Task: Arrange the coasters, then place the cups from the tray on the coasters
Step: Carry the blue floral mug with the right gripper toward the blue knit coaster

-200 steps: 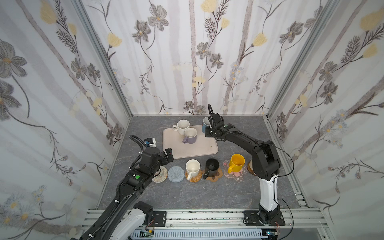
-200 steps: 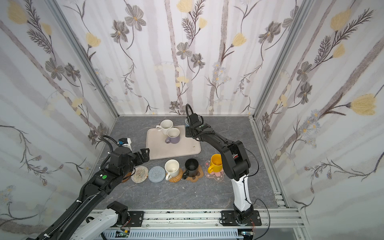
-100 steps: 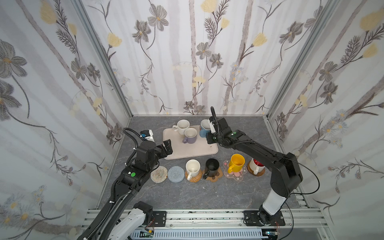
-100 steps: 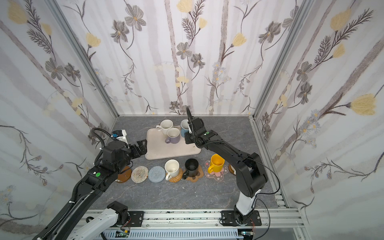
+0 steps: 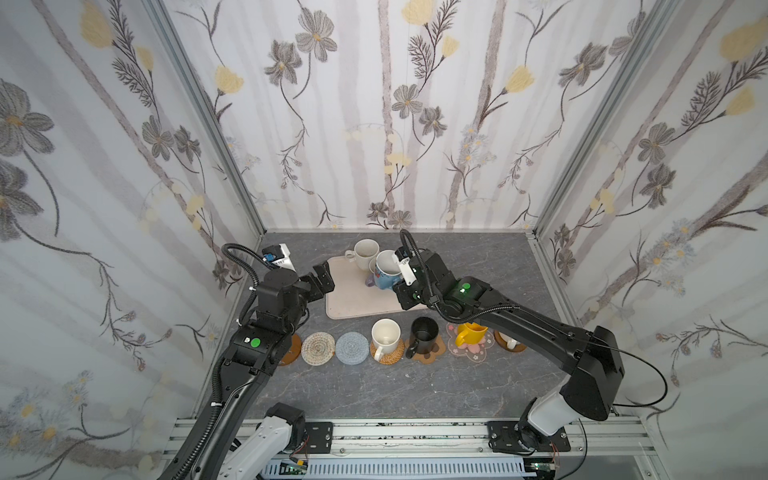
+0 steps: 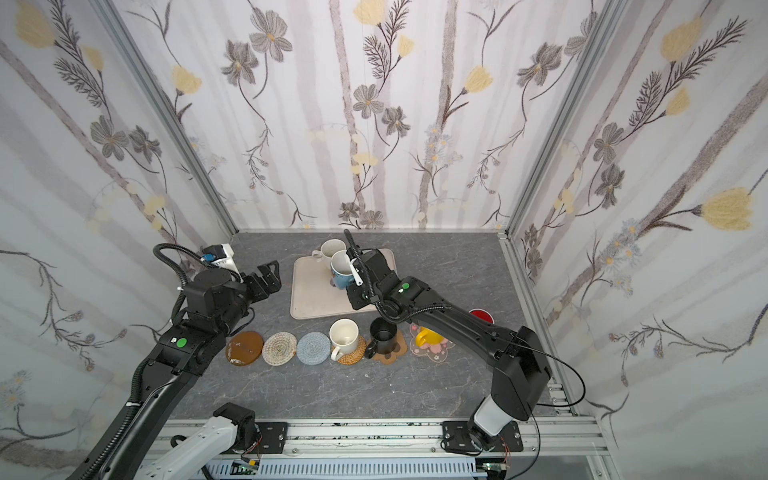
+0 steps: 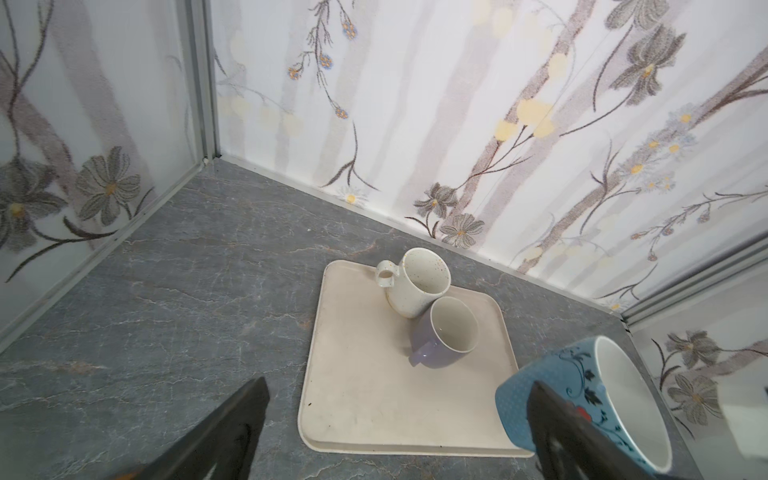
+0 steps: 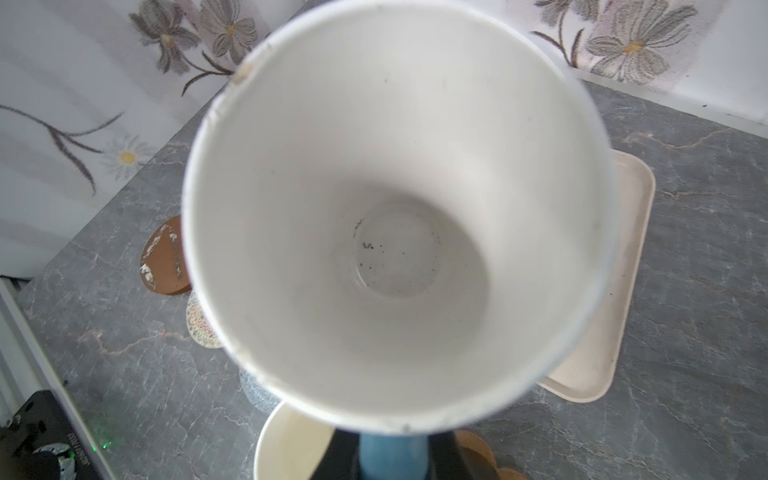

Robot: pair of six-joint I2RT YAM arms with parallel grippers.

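Above the tray [image 5: 353, 301], near its centre, a blue mug [image 5: 382, 277] is held clear of the surface and tilted, gripped by the narrowly closed right claw [image 5: 401, 276]. Whether handle or wall is pinched cannot be told. A second ago the mug was seen at the tray's 1 o'clock corner, so it has been lifted and carried toward 7 o'clock. The left claw [image 5: 323, 281], spread wide and empty, has been brought from over the coasters to the tray's 9 o'clock edge. Two mugs are left on the tray at 12 o'clock, seemingly touching: a speckled mug [image 7: 415, 286] and a lavender mug [image 7: 449, 332]. At 6 o'clock of the tray the coasters are laid in a row. Four are already filled, by a cream mug [image 5: 384, 336], a black mug [image 5: 424, 332], a yellow mug [image 5: 469, 334] and, at the 3 o'clock end, a red-lined mug [image 6: 481, 316]. Three at the 9 o'clock end lie bare: a brown disc [image 6: 244, 348], a woven mat [image 5: 318, 349] and a crochet mat [image 5: 352, 348]. A fifth delivery is judged to be under way. The crochet mat is the likeliest target, and care is called for because the cream mug stands just beside it.
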